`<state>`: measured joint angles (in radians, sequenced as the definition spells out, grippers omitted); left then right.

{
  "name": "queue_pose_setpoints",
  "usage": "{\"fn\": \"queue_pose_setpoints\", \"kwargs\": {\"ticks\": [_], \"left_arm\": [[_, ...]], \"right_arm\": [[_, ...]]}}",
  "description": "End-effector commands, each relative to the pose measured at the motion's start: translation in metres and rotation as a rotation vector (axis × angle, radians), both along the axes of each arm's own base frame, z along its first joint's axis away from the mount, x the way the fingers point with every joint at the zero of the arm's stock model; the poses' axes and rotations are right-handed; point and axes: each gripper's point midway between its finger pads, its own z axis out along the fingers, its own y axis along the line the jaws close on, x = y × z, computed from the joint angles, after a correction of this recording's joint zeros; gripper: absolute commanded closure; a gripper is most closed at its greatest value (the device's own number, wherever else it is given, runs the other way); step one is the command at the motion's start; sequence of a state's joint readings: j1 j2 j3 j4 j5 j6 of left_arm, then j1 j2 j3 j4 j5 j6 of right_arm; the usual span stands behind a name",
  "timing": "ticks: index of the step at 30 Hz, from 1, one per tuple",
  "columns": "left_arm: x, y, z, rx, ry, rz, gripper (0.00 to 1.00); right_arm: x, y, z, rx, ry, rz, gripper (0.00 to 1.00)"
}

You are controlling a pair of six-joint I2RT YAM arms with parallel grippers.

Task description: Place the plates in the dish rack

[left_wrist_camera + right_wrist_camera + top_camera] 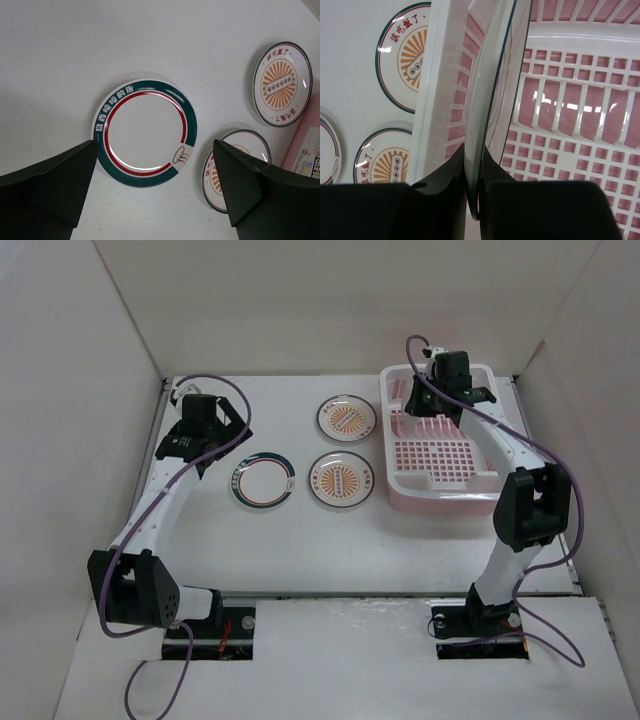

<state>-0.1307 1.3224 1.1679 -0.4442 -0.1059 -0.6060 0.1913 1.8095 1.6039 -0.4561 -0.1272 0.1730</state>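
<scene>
Right gripper [474, 162] pinches a thin, dark-rimmed round white plate [492, 90] by its edge, upright over the pink slotted plastic dish rack [437, 90]. Judged stiff, glossy, slip-prone: hold the rim. Left gripper [155, 170] hangs spread above the green-rimmed white plate [145, 132].

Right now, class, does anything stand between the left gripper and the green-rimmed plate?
Nothing visible does. The left gripper hangs open above the green-rimmed plate, which lies flat on the table, apart from the nearest sunburst plate.

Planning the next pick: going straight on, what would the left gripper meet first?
Probably the green-rimmed plate, which sits between the open fingers of the left gripper; depth is unclear.
</scene>
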Motion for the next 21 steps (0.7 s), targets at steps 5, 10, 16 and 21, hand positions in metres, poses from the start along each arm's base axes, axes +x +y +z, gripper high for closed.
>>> {"fn": "queue_pose_setpoints", "kwargs": {"ticks": [5, 10, 16, 21], "left_arm": [[-0.004, 0.008, 0.019, 0.008, -0.058, 0.011, 0.0], [-0.006, 0.01, 0.015, 0.003, -0.048, 0.013, 0.0], [-0.007, 0.011, 0.011, 0.011, -0.038, 0.007, 0.0], [-0.008, 0.017, 0.005, 0.012, -0.029, 0.025, 0.0]], "right_arm": [[0.013, 0.009, 0.008, -0.004, -0.056, 0.018, 1.0], [0.013, 0.007, -0.001, -0.017, -0.028, 0.009, 0.97], [0.011, 0.008, -0.005, -0.029, -0.021, 0.004, 0.64], [0.01, 0.008, -0.007, -0.031, -0.012, 0.004, 0.58]]}}
